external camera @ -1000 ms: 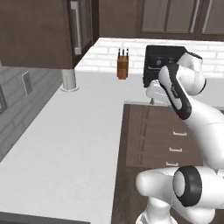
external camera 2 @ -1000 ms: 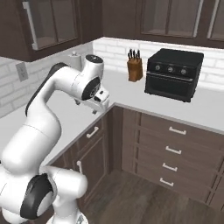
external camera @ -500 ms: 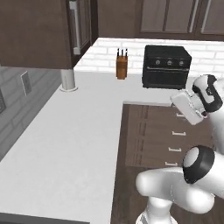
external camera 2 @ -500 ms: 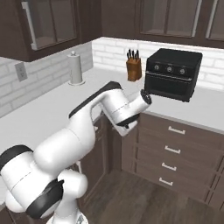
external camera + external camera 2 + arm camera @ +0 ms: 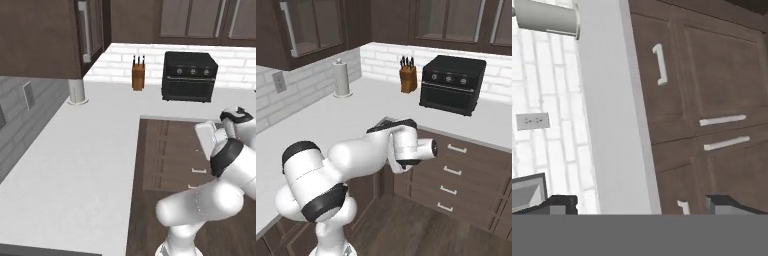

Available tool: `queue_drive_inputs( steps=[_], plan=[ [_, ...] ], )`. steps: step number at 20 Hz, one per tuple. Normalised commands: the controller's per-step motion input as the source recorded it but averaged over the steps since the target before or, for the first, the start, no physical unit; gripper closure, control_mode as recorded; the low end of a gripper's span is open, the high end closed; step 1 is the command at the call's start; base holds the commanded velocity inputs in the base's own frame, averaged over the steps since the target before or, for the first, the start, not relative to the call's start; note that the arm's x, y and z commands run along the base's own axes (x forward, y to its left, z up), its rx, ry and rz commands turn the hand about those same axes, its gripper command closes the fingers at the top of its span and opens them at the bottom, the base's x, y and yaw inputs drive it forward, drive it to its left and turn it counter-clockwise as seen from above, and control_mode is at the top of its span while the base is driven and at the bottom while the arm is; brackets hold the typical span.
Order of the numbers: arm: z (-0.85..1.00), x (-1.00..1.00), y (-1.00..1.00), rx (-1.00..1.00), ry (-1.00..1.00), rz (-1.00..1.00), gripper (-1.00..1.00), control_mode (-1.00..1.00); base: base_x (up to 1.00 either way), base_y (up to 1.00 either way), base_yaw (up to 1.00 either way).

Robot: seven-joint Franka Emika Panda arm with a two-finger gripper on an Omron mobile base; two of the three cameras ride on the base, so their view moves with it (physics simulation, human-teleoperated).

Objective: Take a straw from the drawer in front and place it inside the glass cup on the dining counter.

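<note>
My gripper [image 5: 643, 204] is open, its two dark fingertips [image 5: 561, 202] spread wide with nothing between them. It hangs low in front of the dark brown cabinet fronts, below the counter's edge. The hand view is rolled sideways, facing shut drawer fronts [image 5: 662, 95] with white handles. In the right base view a stack of dark drawers [image 5: 456, 160] stands just right of my hand [image 5: 405, 149], all of them shut. The straw is hidden. The glass cup and the dining counter are out of view.
An L-shaped light grey counter [image 5: 90, 150] runs along a brick backsplash. On it stand a black toaster oven [image 5: 189, 76], a wooden knife block [image 5: 138, 75] and a paper towel roll [image 5: 341, 79]. Dark upper cabinets [image 5: 45, 35] hang overhead. Wood floor [image 5: 421, 225] lies in front of the drawers.
The arm has swung down and rightward from counter height to the drawer fronts below the counter's edge. The jaws stayed wide open. Nothing on the counter moved.
</note>
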Motion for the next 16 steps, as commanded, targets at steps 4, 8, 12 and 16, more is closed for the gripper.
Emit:
queue_drive_inputs(
  steps=[4,8,12,16],
  plan=[
    [-0.69,0.49,0.37,0.10,0.00,0.00,-1.00,-1.00,0.00,0.00,0.00],
    [-0.51,0.36,0.48,0.04,-0.03,0.01,-1.00,-1.00,0.00,0.00,0.00],
    [-0.36,0.31,0.54,0.00,-0.11,0.04,-1.00,-1.00,0.00,0.00,0.00],
    [-0.35,0.29,0.51,0.00,-0.12,0.05,-1.00,-1.00,0.00,0.00,0.00]
  ],
)
